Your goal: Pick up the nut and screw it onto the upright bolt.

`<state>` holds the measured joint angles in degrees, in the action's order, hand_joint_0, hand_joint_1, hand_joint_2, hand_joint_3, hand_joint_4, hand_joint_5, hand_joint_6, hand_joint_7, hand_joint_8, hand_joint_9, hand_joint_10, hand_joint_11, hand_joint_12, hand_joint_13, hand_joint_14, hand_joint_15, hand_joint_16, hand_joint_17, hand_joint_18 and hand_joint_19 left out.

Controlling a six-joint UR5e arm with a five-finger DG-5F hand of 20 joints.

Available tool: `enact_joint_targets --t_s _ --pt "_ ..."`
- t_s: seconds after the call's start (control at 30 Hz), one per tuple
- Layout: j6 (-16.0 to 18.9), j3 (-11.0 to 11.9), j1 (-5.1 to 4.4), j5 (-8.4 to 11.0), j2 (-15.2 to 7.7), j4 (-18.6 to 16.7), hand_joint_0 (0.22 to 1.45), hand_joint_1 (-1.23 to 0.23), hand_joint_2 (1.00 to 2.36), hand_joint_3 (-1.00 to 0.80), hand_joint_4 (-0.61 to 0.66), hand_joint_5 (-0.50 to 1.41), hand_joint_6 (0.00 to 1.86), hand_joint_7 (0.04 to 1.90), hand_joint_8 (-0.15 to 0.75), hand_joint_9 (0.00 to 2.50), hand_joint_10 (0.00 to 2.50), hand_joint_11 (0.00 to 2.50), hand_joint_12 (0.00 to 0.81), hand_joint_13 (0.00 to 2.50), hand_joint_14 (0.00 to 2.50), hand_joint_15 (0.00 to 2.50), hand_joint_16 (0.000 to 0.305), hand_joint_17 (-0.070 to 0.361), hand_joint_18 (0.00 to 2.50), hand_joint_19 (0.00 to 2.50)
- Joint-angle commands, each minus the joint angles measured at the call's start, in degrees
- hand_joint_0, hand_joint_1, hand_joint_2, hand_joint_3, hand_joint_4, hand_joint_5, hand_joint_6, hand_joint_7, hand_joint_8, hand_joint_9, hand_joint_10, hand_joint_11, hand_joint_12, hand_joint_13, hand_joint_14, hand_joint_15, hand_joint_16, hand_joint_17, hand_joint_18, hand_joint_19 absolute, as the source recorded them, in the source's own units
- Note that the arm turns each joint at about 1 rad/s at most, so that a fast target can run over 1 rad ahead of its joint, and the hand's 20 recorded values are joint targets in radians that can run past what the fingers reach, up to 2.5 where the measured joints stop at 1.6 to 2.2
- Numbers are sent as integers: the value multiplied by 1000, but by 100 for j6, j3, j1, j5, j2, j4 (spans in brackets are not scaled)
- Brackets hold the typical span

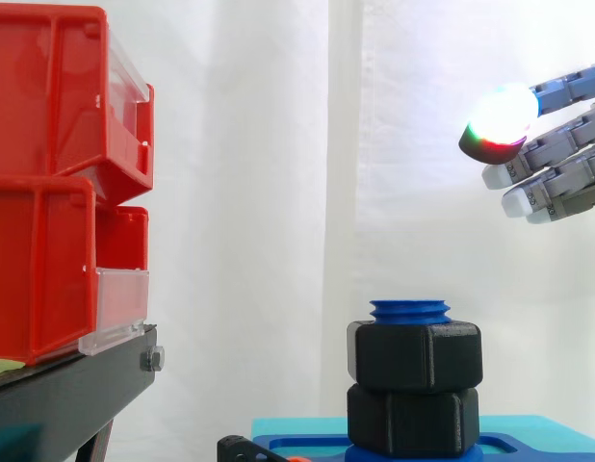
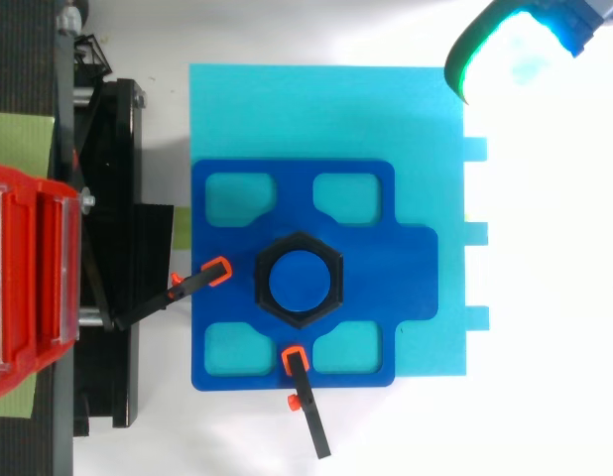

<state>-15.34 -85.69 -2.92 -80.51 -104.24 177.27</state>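
Nut [image 1: 414, 354] sits threaded on upright bolt [image 1: 410, 310]; clamps [image 2: 215, 271] steady the base [image 2: 411, 268]. Hand [image 1: 567, 144], at two o'clock of the bolt, fingers loosely extended, empty.

Black nut [image 2: 299, 241] round blue bolt [image 2: 300, 282]; hand [image 2: 515, 45] top-right corner, apart

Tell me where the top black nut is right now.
In the side view the top black nut sits around the blue bolt, stacked on a second black nut; the hand hangs upper right, apart from it.
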Motion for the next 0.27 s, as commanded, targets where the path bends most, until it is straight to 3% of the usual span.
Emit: enact_joint_targets --t_s 0.0,0.1,0.23 --pt "-4 0 2 0 0 -9 501 -513 1000 -500 68 -208 501 629 183 177 0 0 339 1 0 0 47 106 0 0" --pt "-4 0 2 0 0 0 500 -514 1000 -500 61 -207 501 568 186 198 0 0 338 0 0 0 47 106 0 0" --pt "-4 0 2 0 0 -9 499 -514 1000 -500 72 -209 501 626 185 177 0 0 340 0 0 0 47 106 0 0"
